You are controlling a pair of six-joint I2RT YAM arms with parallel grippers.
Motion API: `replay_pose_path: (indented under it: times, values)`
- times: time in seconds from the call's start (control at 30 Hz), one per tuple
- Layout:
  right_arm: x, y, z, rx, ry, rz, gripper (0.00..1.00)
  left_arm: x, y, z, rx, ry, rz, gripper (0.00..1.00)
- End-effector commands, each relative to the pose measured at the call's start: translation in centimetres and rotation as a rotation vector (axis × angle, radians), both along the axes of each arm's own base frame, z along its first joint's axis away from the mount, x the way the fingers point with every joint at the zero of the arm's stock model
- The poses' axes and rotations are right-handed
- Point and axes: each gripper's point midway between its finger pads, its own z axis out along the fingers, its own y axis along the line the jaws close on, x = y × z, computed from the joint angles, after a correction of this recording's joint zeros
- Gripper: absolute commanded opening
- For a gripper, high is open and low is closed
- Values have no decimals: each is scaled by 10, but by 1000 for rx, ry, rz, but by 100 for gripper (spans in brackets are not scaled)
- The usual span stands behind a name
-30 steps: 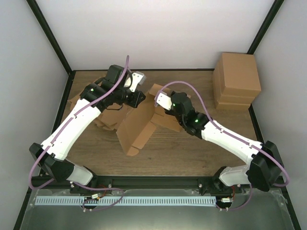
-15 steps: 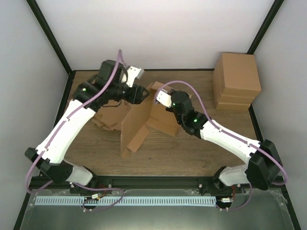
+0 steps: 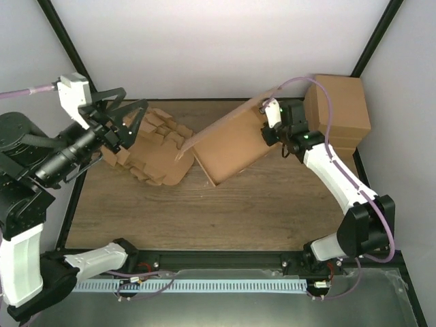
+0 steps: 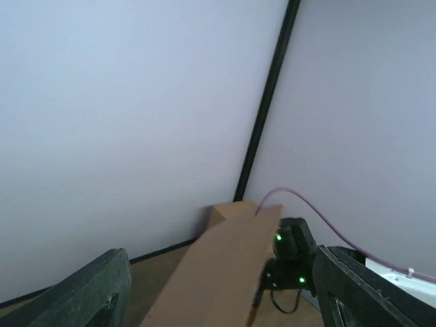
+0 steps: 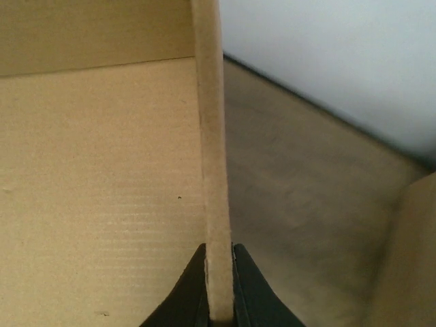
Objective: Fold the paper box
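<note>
We saw a wood-grain table top [image 3: 272,211] with a dark rim, shut in on three sides by plain pale walls: a back wall [image 3: 225,48], a left wall [image 3: 27,48] and a right wall [image 3: 412,102]. Two black posts, one at the left corner [image 3: 61,34] and one at the right [image 3: 375,34], ran up where the walls met. Along the near edge lay a black rail [image 3: 225,259], then a pale slotted strip [image 3: 204,285] on a grey sheet [image 3: 225,310]. The light was soft and even, faintly lilac on the walls.

Raised left arm [image 3: 41,170], left fingers [image 4: 82,293] spread; outstretched right arm [image 3: 334,170], right fingers [image 5: 187,293] pinched.
</note>
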Motion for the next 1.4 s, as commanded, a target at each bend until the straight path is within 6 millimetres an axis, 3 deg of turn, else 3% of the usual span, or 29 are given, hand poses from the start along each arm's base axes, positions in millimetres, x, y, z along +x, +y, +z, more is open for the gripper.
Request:
replay_pose_path:
  times: [0.0,0.03,0.07,0.23,0.47,0.6,1.0,1.2,1.23,1.37]
  values:
    - [-27,18,-50,408,337,-37,1,24,8,-21,22,73,114,77]
    - [-29,21,-53,477,365,-36,1,27,8,-26,30,87,125,77]
    - [-37,23,-71,528,422,-47,1,30,6,-34,44,103,127,78]
    - [-61,33,-125,652,574,-72,1,46,-14,-91,118,218,81,83]
    - [-70,12,-176,539,554,-166,2,60,-40,-200,220,391,3,94]
    - [-75,4,-188,418,484,-193,10,58,-46,-239,213,418,-28,96]
    - [-79,17,-204,246,476,-216,21,65,-37,-294,252,462,37,98]
    - [-83,20,-212,156,479,-238,22,68,-34,-300,273,470,62,98]
    - [-85,21,-215,139,484,-240,21,69,-33,-300,277,469,67,98]
    - [-90,18,-225,95,511,-272,2,70,-35,-304,293,482,62,98]
